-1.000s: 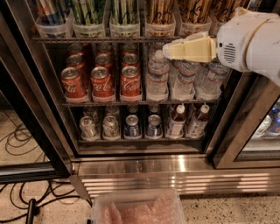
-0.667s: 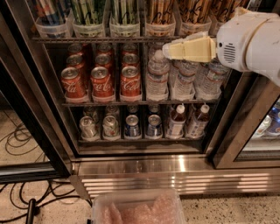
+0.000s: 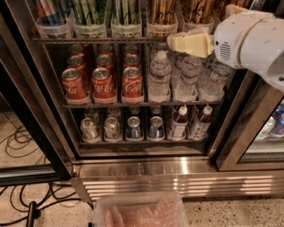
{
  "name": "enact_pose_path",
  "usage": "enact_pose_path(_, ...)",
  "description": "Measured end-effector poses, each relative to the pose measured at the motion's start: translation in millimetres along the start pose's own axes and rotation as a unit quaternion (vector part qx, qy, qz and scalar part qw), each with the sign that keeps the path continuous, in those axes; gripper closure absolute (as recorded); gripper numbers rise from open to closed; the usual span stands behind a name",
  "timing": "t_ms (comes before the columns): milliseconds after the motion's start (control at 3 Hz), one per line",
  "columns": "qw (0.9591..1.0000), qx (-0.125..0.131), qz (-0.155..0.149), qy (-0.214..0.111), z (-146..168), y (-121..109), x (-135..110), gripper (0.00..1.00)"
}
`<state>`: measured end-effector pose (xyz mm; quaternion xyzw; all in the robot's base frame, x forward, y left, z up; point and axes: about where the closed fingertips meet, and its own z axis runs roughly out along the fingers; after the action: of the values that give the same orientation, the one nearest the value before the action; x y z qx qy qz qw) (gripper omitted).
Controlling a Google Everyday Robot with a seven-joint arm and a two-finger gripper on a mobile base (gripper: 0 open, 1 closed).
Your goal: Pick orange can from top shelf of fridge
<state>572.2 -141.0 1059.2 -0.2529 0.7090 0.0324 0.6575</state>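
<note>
The gripper (image 3: 174, 43) hung at the upper right of the open fridge (image 3: 177, 170), a cream-coloured wedge pointing left from the white arm (image 3: 253, 42). It sat in front of the right part of the top shelf (image 3: 88, 40), at the level of the wire rack's front edge. Whether it was released or clenched could not be told, and it held nothing that could be seen.

The orange can (image 3: 162, 9) stood upright on the top shelf in a clear plastic tub (image 3: 160, 30), just above and to the left of the gripper's tip. More orange-gold cans (image 3: 195, 9) stood to its right, behind the gripper. Further left on the same rack, green-and-white striped cans (image 3: 88, 9) filled their own tubs.

On the middle shelf, red cola cans (image 3: 104, 82) stood in rows on the left and water bottles (image 3: 159, 75) on the right, partly hidden by the arm. The bottom shelf held short silver and blue cans (image 3: 111, 128) on the left and small white-capped bottles (image 3: 179, 122) on the right.

Dark cables (image 3: 17, 142) lay on the floor at the left. A clear bin (image 3: 100, 208) with something pale pink inside sat nearest the camera, below the fridge's ribbed steel base.
</note>
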Motion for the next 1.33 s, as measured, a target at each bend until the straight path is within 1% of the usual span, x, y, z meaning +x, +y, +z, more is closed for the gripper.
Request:
enact_pose_path(333,0.9997,0.018,-0.009,-0.010,5,-8,-3,0.32)
enact_pose_path(667,0.9992,0.034,-0.015,-0.016,7,-14,-4,0.38)
enact_pose_path(1333,0.9975,0.062,-0.026,-0.022,11,-25,-1,0.37)
